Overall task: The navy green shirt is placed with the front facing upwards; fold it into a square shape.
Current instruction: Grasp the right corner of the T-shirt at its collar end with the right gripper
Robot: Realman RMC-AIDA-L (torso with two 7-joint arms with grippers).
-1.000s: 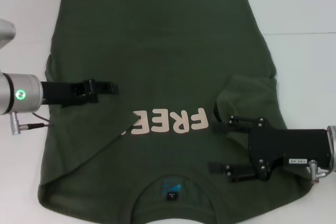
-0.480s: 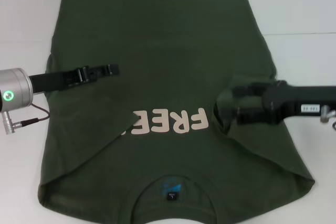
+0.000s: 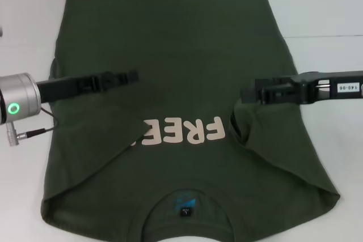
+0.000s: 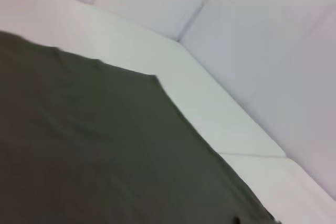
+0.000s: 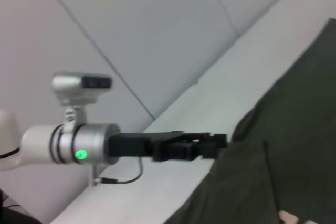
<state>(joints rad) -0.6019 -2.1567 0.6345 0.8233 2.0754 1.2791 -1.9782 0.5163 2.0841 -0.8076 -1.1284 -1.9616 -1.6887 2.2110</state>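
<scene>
a dark olive-green short-sleeved shirt, the navy green shirt [image 3: 176, 83], is lying front-up on a white table [image 3: 329, 72], spread flat and covering most of the head view. its collar is sitting at the near edge, closest to the robot, with a small black neck label [image 3: 185, 212] showing inside it, and its hem is running along the far edge. pale pink lettering [image 3: 184, 131], seen upside down from the robot's side, is crossing the chest. both sleeves are lying folded inward over the body of the shirt; the one on the robot's left is covering the end of the lettering, and the one on the robot's right is forming a raised, rumpled fold just beside the first letter.

the left gripper [image 3: 129, 75] is reaching in from the left side, hovering over the shirt's left half above the lettering; it is holding nothing, and whether its fingers are apart or together is not clear. the right gripper [image 3: 247, 93] is reaching in from the right side, poised just above the raised fold of the right sleeve; its finger spacing is also not clear, and no cloth is visibly pinched.

the right wrist view is showing the left gripper [image 5: 210, 144] side-on over the shirt's edge.
</scene>
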